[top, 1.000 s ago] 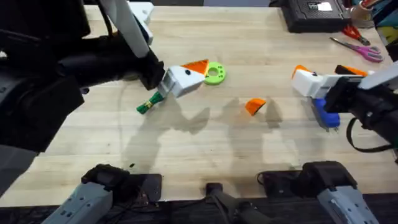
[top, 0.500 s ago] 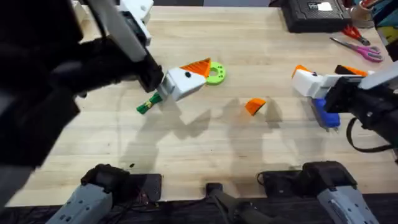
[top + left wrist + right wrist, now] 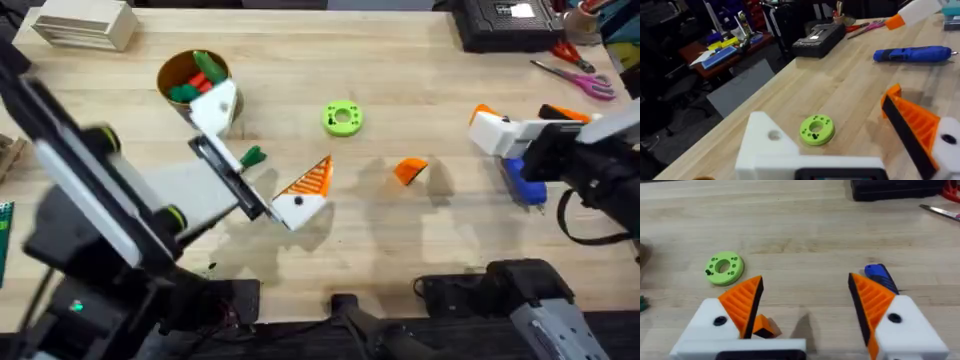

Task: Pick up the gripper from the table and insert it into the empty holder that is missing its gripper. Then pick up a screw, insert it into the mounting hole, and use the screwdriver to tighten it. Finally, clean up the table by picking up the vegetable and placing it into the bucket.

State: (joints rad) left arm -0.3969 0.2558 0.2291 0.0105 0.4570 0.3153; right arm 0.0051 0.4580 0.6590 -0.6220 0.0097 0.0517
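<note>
The orange gripper (image 3: 410, 170) lies on the table's middle right, and its edge (image 3: 765, 326) peeks from behind one finger in the right wrist view. My left gripper (image 3: 262, 148) stands open. One side is the bare white holder (image 3: 215, 105) (image 3: 765, 145), the other carries an orange finger (image 3: 305, 190). The green vegetable (image 3: 250, 156) lies on the wood between them as seen from above. Beside the holder stands the bucket (image 3: 190, 80). My right gripper (image 3: 525, 115) (image 3: 805, 300) is open over the blue screwdriver (image 3: 525, 185) (image 3: 912, 54).
A lime-green ring (image 3: 342, 117) lies mid-table. Pink-handled scissors (image 3: 575, 80) and a black box (image 3: 500, 20) sit at the far right. A white box (image 3: 85, 22) is at the far left corner. The bucket holds green and red pieces.
My left arm has swung back toward the front left and its gripper has turned, uncovering the bucket and white box. The right arm has not moved.
</note>
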